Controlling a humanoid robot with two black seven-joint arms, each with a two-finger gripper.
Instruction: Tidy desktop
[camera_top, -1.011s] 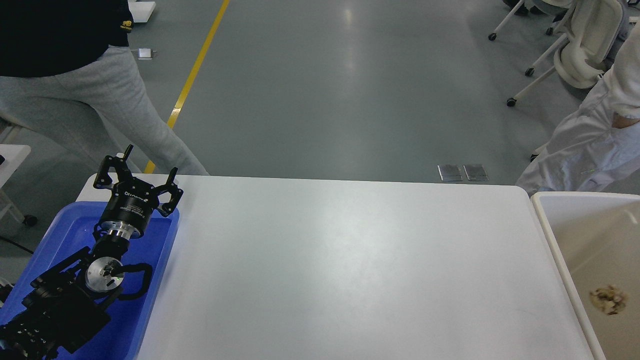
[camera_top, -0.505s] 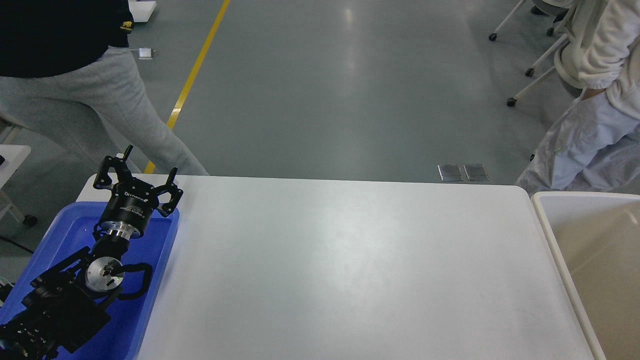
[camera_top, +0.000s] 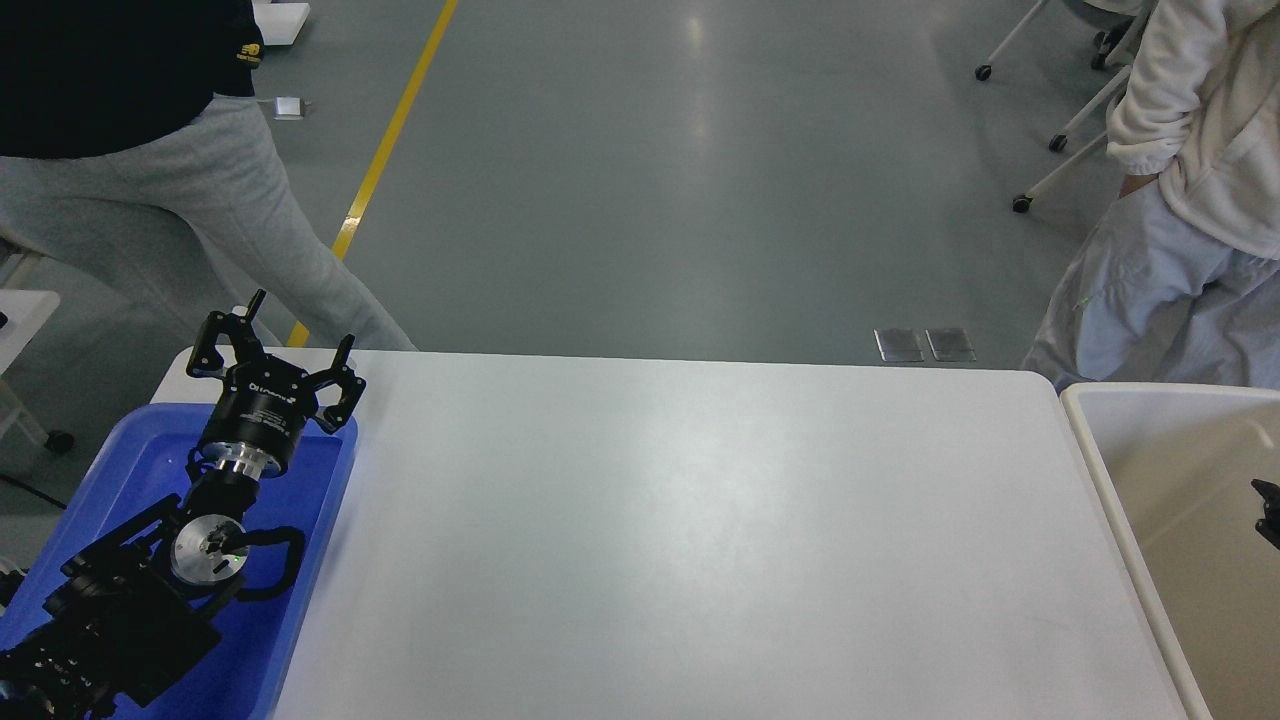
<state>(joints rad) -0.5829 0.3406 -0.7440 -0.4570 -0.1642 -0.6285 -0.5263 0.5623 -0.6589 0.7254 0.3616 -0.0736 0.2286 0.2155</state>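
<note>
The worktop (camera_top: 680, 540), a white rectangular surface with rounded corners, fills the centre of the head view from its far edge down to the lower frame border. A blue plastic tray (camera_top: 130, 455) lies on the worktop's left end, its right rim running along the bare white surface. The left arm enters over this tray, and the left tool (camera_top: 295, 340) is positioned above the tray's far right corner at the worktop's far left, with its two fingers spread apart and nothing between them. A beige-white bin (camera_top: 1100, 470) stands just beside the worktop's right edge. Over the bin, at the right frame border, a small dark part of the right tool (camera_top: 1268, 508) is visible (too little of it shows to tell whether its fingers are apart or together). Beyond the worktop's far edge, on the grey floor, a yellow line (camera_top: 385, 150) runs away to the left, and two metal floor plates (camera_top: 925, 345) lie to the right.
</note>
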